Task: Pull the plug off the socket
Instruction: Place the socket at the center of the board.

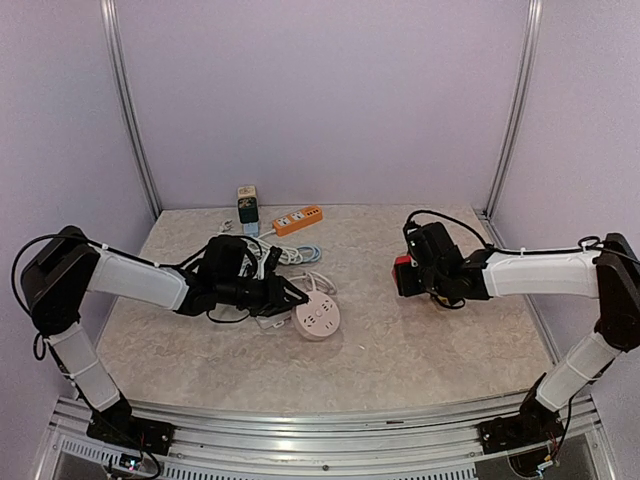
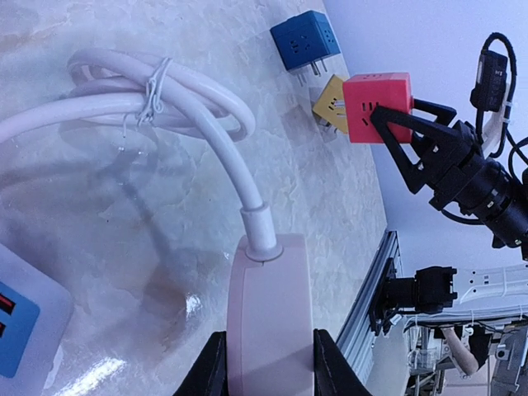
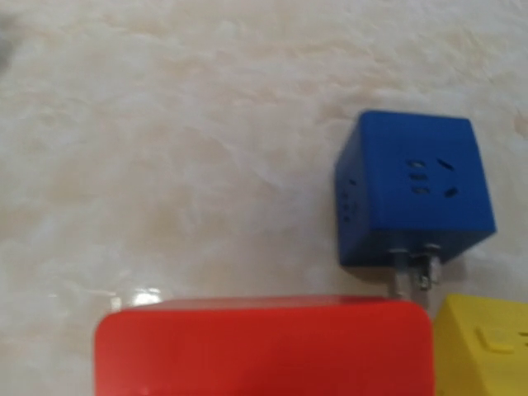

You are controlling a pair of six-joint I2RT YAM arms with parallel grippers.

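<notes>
The socket (image 1: pixel 318 320) is a round white unit with a thick white cable. In the left wrist view it shows edge-on (image 2: pixel 269 322), and my left gripper (image 2: pixel 264 367) is shut on its sides. In the top view that left gripper (image 1: pixel 296 298) sits at the socket's left edge. The plug is a red cube (image 1: pixel 403 275), held apart from the socket on the right side of the table. My right gripper (image 2: pixel 394 111) is shut on it, with black fingers (image 2: pixel 417 153) on both sides. The red plug (image 3: pixel 264 346) fills the bottom of the right wrist view and hides the fingers there.
A blue cube adapter (image 3: pixel 417 186) and a yellow one (image 3: pixel 487 346) lie on the table just beyond the red plug. The coiled white cable (image 2: pixel 165 91) lies behind the socket. An orange power strip (image 1: pixel 298 220) and a small upright adapter (image 1: pixel 247 208) stand at the back wall.
</notes>
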